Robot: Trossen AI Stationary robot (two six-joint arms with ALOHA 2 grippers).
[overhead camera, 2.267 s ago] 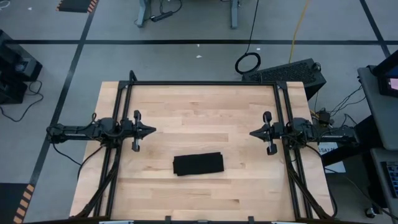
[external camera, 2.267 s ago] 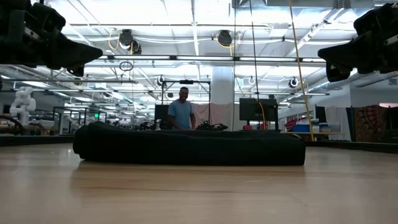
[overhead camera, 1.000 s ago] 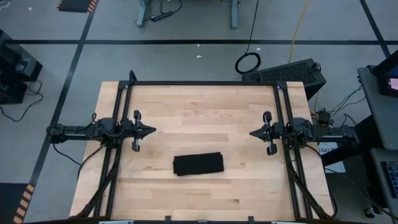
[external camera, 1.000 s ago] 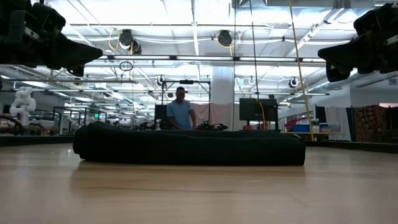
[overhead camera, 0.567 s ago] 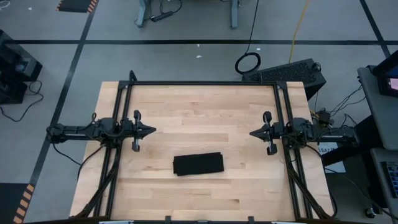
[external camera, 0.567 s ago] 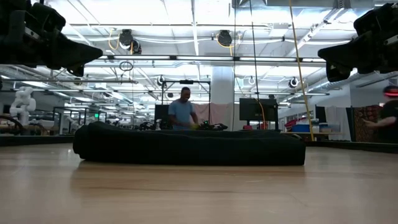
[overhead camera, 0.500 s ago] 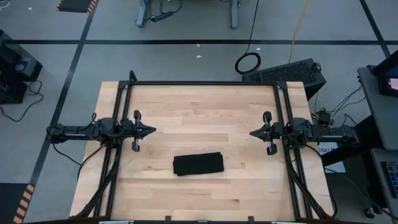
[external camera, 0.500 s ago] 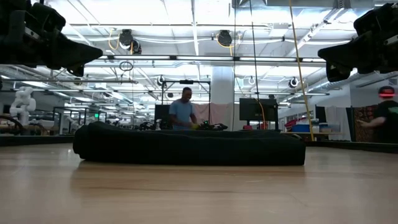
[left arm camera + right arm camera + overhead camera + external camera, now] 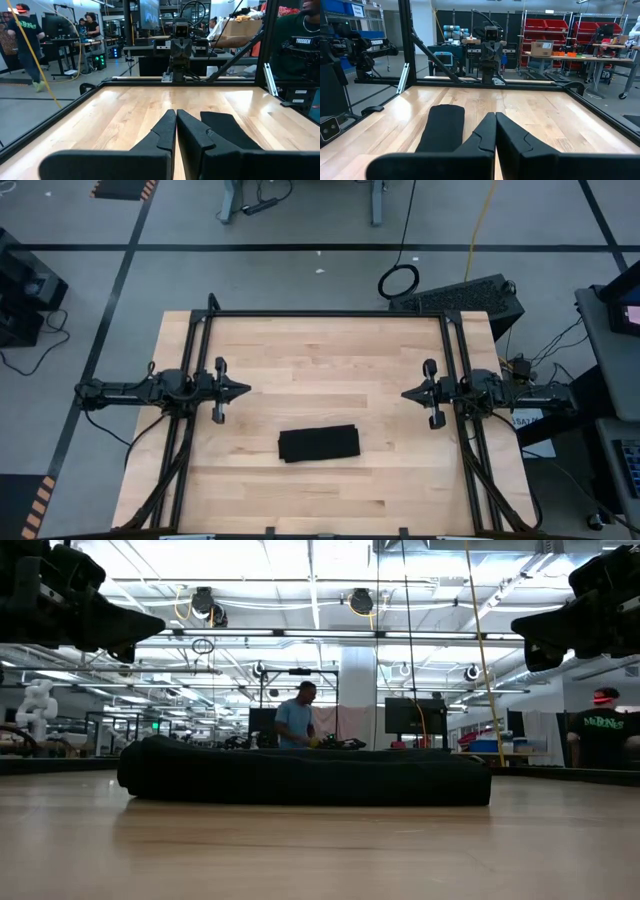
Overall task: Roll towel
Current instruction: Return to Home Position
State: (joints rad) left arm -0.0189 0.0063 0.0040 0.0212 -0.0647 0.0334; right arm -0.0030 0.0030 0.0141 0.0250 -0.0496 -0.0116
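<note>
Rolled-up towel (image 9: 318, 444) on the worktop (image 9: 320, 350), both grippers closed and empty.
The towel's long axis runs left to right across the worktop, midway between its sides and nearer its front edge. The left gripper (image 9: 243, 390) hangs over the worktop's left side and the right gripper (image 9: 407, 394) over its right, fingers pressed together. The low view cuts both off.

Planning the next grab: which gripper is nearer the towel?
Left, but only slightly. The left gripper hangs shut beyond the towel's left end, the right gripper shut beyond its right end, both well apart from it.
</note>
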